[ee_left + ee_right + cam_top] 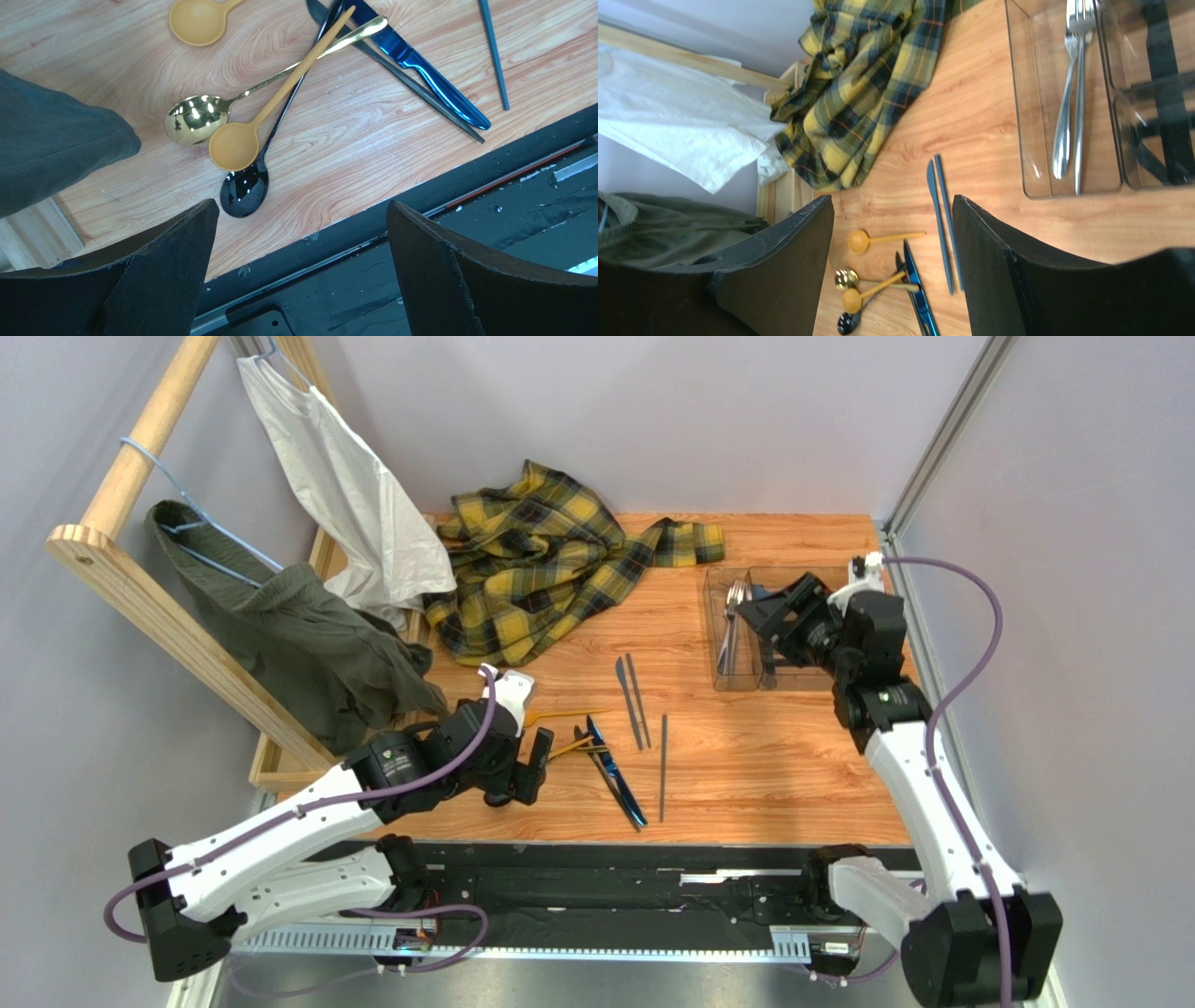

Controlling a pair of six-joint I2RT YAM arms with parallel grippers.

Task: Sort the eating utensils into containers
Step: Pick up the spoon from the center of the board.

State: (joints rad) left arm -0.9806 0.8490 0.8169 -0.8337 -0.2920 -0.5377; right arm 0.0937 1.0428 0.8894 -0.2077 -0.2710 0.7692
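Tray [1036, 84] is sitting at far R of table [786, 756], w/ two forks [1066, 119] lying side by side, lengthwise, in its L-most compartment. Shirt [540, 560] is lying at far centre, L of tray & apart from it. Two slim pieces [633, 703] are lying together mid-table, nearer than shirt. Lone stick [662, 767] is resting just R of them & nearer still. Two knives [421, 70] are lying L of stick, one over the other. Three spoons [235, 145] are overlapping L of those, handles reaching onto knives. Fourth spoon [200, 19] is lying just beyond. Rack [133, 585] is standing along L edge.
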